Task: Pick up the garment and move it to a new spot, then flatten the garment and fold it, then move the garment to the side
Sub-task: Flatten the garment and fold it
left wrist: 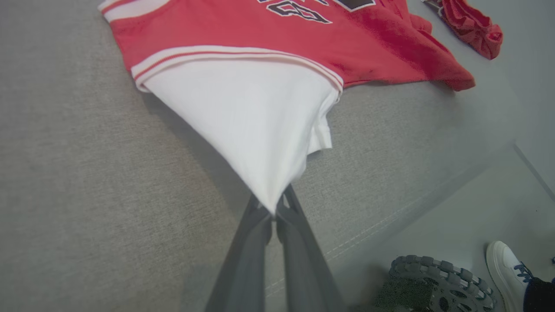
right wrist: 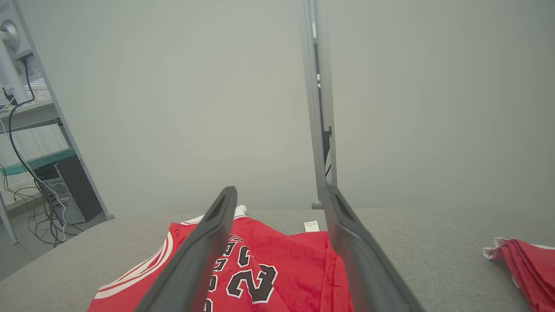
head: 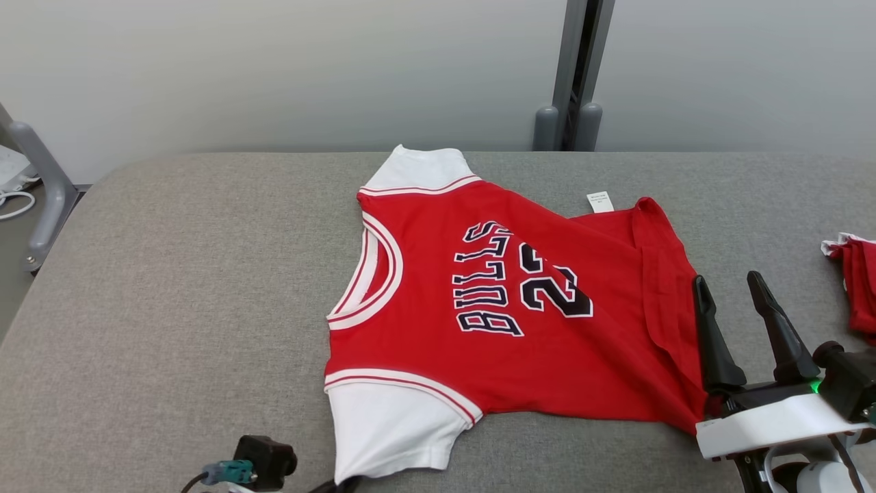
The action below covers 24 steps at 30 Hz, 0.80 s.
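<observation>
Red cloth is spread near the middle of the grey padded table: the garment, a jersey, is laid with its long axis running from the collar at 9 o'clock to the hem at 3 o'clock in the head view. The near white sleeve, at 6 o'clock, is pinched at its tip by the left gripper, whose jaws are closed fully on the fabric, and is drawn into a taut point. The right gripper is held wide apart with nothing between its fingers, just beside the hem corner, with the garment's body at its 10 o'clock. The hem is judged nearer to the right arm, so a pull along that axis is expected. A second red bundle is seen apart at 3 o'clock.
</observation>
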### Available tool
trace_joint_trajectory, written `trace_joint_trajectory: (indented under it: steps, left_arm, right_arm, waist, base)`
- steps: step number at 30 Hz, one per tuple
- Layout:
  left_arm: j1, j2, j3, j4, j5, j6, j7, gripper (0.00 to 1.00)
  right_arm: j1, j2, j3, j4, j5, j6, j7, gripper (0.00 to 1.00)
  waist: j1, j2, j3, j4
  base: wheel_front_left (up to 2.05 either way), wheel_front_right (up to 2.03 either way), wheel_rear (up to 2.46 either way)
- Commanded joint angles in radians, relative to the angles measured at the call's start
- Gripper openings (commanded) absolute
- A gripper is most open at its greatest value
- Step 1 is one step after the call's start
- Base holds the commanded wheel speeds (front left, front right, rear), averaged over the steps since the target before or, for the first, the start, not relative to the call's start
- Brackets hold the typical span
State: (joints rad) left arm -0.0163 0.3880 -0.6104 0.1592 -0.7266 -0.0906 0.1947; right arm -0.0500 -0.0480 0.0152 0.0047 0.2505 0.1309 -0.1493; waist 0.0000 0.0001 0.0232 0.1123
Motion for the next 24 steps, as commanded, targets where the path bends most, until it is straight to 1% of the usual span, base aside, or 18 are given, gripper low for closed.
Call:
trace_joint_trajectory:
  steps: [1, 12, 19, 20, 21, 24]
  left_arm:
    - [0.004, 0.008, 0.009, 0.002, 0.006, 0.007, -0.001, 0.0]
    - [0.053, 0.038, 0.068, -0.008, -0.013, 0.095, -0.026, 0.0]
    - [0.077, 0.061, 0.08, -0.029, -0.005, 0.137, -0.015, 0.0]
    - [0.075, 0.063, 0.082, -0.034, 0.001, 0.146, -0.015, 0.24]
    - [0.072, 0.064, 0.084, -0.038, 0.004, 0.157, -0.012, 1.0]
    - [0.05, 0.065, 0.097, -0.056, 0.02, 0.183, -0.029, 1.0]
  right_arm:
    - [0.004, -0.005, -0.004, -0.001, -0.002, 0.0, 0.003, 1.0]
    - [0.018, -0.005, -0.008, 0.008, 0.002, 0.0, -0.003, 1.0]
    - [0.021, -0.005, -0.001, 0.014, 0.004, 0.0, -0.005, 1.0]
    - [0.022, -0.005, 0.0, 0.014, 0.004, 0.0, -0.005, 1.0]
    - [0.022, -0.005, 0.001, 0.014, 0.003, 0.0, -0.005, 1.0]
    - [0.02, -0.005, 0.004, 0.012, -0.001, 0.0, -0.001, 1.0]
  waist:
    - [0.0, -0.0001, -0.001, 0.003]
    - [0.0, -0.0001, -0.019, 0.026]
    - [0.0, -0.0001, -0.028, 0.033]
    - [0.0, -0.0001, -0.028, 0.034]
    - [0.0, -0.0001, -0.029, 0.034]
    - [0.0, -0.0001, -0.027, 0.033]
  base:
    - [0.0, 0.0, 0.0]
    - [0.0, 0.0, 0.0]
    - [0.0, 0.0, 0.0]
    - [0.0, 0.0, 0.0]
    - [0.0, 0.0, 0.0]
    - [0.0, 0.0, 0.0]
